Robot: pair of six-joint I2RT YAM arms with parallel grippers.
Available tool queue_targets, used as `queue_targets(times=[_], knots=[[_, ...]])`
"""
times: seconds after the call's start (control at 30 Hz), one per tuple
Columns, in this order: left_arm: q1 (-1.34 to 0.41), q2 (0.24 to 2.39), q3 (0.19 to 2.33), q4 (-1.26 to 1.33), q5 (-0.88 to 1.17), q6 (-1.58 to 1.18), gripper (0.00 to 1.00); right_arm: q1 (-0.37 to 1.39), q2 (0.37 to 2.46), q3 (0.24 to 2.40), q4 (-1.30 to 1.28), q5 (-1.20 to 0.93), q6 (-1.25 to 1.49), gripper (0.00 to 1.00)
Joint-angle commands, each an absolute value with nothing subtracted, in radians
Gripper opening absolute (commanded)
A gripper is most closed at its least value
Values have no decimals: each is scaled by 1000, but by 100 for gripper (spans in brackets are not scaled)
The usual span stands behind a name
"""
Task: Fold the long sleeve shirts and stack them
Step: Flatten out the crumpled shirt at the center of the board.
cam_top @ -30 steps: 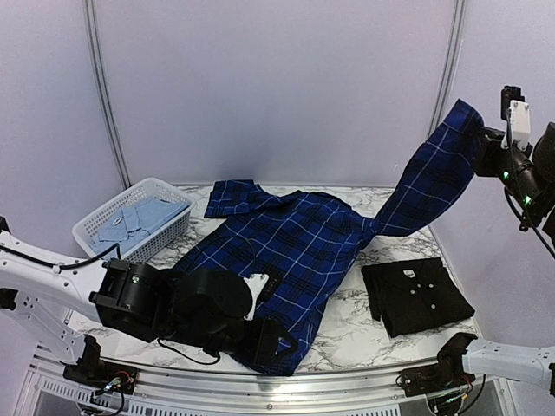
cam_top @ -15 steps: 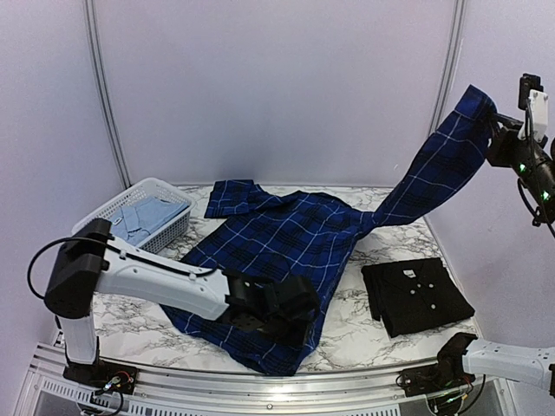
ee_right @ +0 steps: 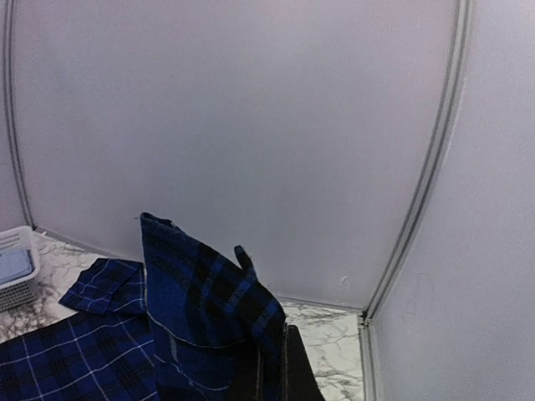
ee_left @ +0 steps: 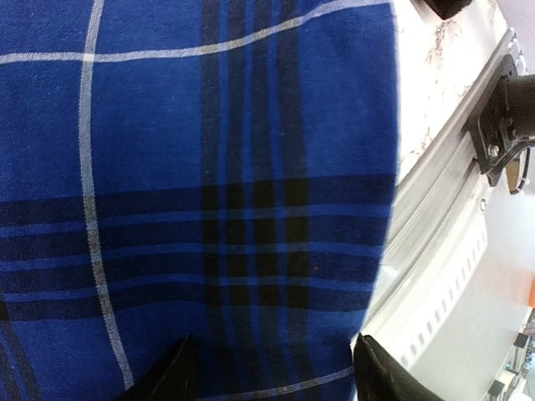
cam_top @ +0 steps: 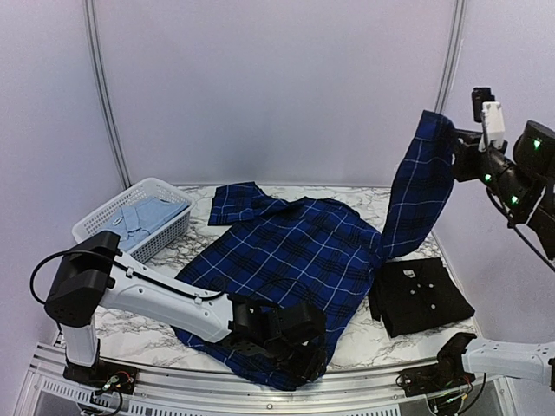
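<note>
Swung left since a second ago, my right pincer [cam_top: 457,154] clenches the sleeve [cam_top: 418,195] of the royal-blue-and-navy plaid cloth shirt [cam_top: 295,251] high; its body lies left and nearer, my released left pincer [cam_top: 299,340] over the near hem.

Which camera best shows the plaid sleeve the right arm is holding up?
The top view: the sleeve hangs there whole, from the right gripper down to the shirt's body. The right wrist view shows only its bunched upper end; the left wrist view shows only flat plaid cloth.
</note>
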State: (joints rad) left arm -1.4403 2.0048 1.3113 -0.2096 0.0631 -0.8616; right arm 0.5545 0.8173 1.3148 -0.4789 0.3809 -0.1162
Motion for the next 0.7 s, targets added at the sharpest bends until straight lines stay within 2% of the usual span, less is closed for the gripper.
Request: queue_targets(times=[0.0, 0.13, 0.23, 0.5, 0.67], knots=[[-1445, 1989, 1312, -185, 144, -819, 72, 561, 850, 1260, -481, 165, -58, 0], [-1443, 1913, 1274, -147, 164, -811, 80, 561, 870, 1160, -445, 34, 14, 0], [-1440, 1871, 1224, -144, 174, -827, 80, 561, 879, 1072, -399, 11, 63, 0], [-1479, 1657, 1082, -172, 52, -898, 68, 560, 880, 1008, -443, 121, 133, 0], [-1531, 1647, 1109, -258, -42, -923, 60, 561, 891, 975, -475, 86, 163, 0]])
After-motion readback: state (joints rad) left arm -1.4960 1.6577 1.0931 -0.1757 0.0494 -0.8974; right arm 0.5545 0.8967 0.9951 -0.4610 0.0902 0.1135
